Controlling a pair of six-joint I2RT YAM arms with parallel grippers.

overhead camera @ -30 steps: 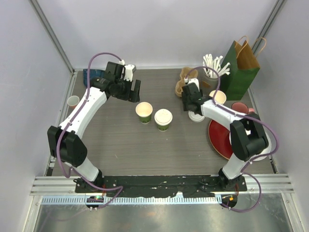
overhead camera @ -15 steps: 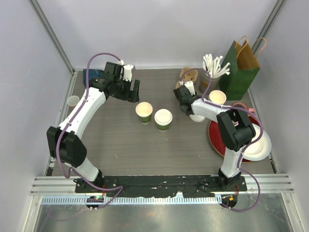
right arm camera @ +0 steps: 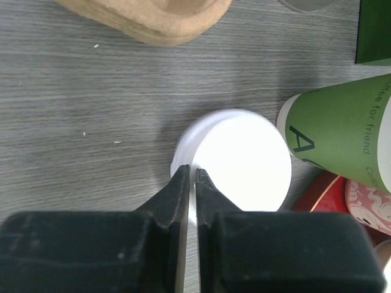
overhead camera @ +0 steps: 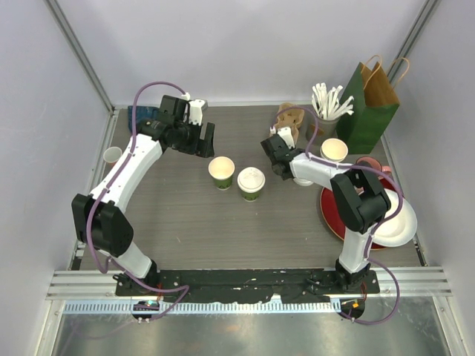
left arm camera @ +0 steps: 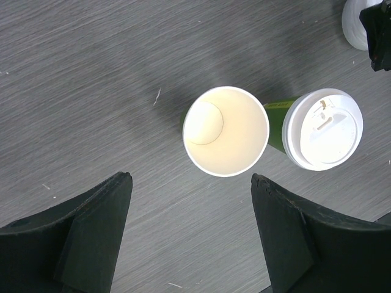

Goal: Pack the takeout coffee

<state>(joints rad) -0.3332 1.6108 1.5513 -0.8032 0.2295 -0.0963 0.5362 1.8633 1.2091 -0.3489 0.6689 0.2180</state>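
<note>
Evidently the lidding step is in hand: the lidded cup (left arm camera: 322, 129) stands mid-desk (overhead camera: 185, 215), with the open cup (left arm camera: 226, 131) just beside it. The right end effector (right arm camera: 190, 173) is clenched on the rim of a white lid (right arm camera: 241, 155). Next, I judge, it must carry that lid over the open cup and seat it level. The left end effector (left arm camera: 190, 178) hangs released above the open cup. Since a second ago the right arm has dipped a little and closed its jaws, while the left is unmoved.

Past the jaws of my left gripper (left arm camera: 189, 189) I see a matt paper cup (left arm camera: 226, 139), a smooth plastic lid (left arm camera: 322, 129) and a grainy wood-look tabletop (left arm camera: 91, 73).
</note>
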